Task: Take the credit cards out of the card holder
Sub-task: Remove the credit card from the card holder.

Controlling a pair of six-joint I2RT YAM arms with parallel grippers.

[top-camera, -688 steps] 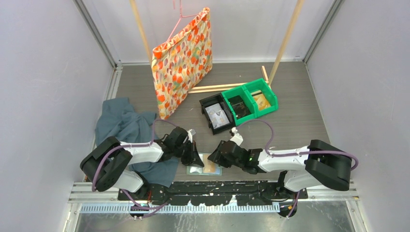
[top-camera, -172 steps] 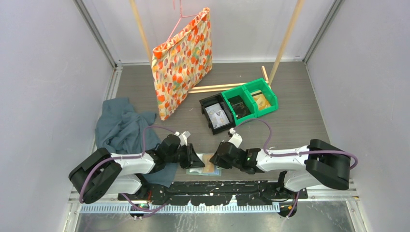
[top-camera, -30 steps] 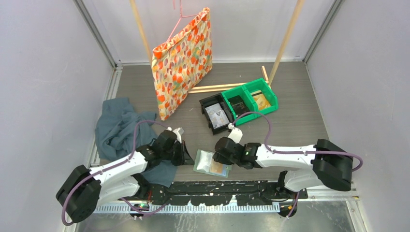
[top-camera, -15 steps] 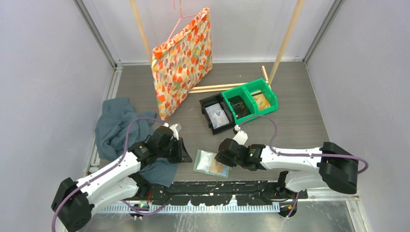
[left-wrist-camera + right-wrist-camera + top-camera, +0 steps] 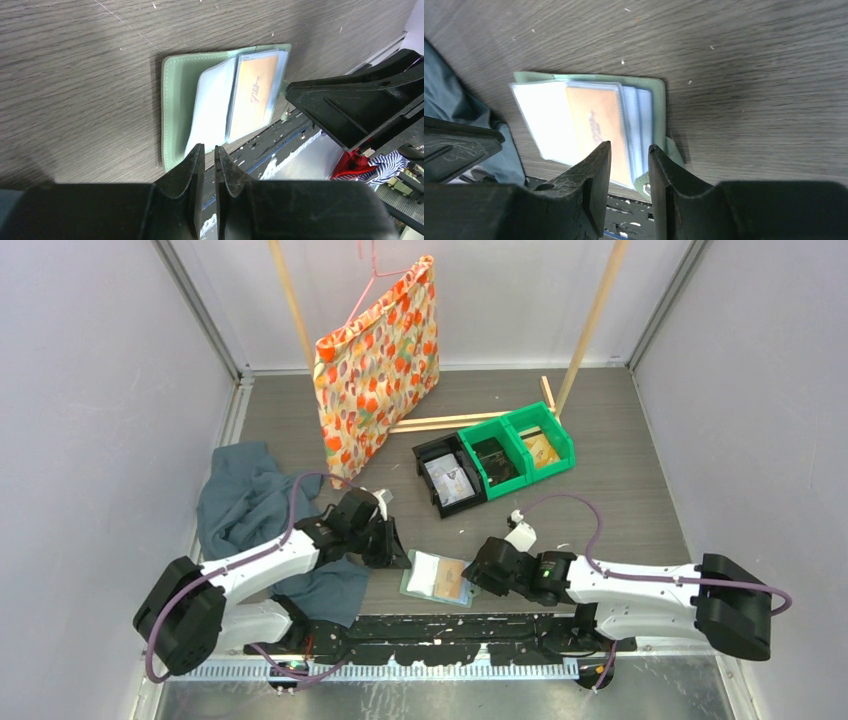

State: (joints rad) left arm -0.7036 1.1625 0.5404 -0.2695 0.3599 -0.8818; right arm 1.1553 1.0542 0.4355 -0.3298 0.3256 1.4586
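Observation:
The card holder point(image 5: 437, 578) lies open and flat near the table's front edge, sage-green with pale blue clear sleeves. An orange credit card point(image 5: 255, 95) sits inside one sleeve point(image 5: 596, 125). My left gripper point(image 5: 396, 553) is low at the holder's left edge. Its fingertips point(image 5: 209, 148) stand only a narrow slit apart with nothing between them. My right gripper point(image 5: 483, 577) is at the holder's right side. In the right wrist view its jaws point(image 5: 629, 147) are open over the holder's near right corner point(image 5: 644, 125), gripping nothing.
A dark teal cloth point(image 5: 255, 510) lies under the left arm. A black bin point(image 5: 448, 478) and green bins point(image 5: 525, 450) stand behind the holder. A floral bag point(image 5: 375, 365) hangs at the back, with wooden sticks point(image 5: 455, 421) beside it. The metal front rail point(image 5: 450, 625) runs just below the holder.
The right gripper has drawn back to the right, off the holder. The left gripper has parted slightly and come up to the holder's left edge.

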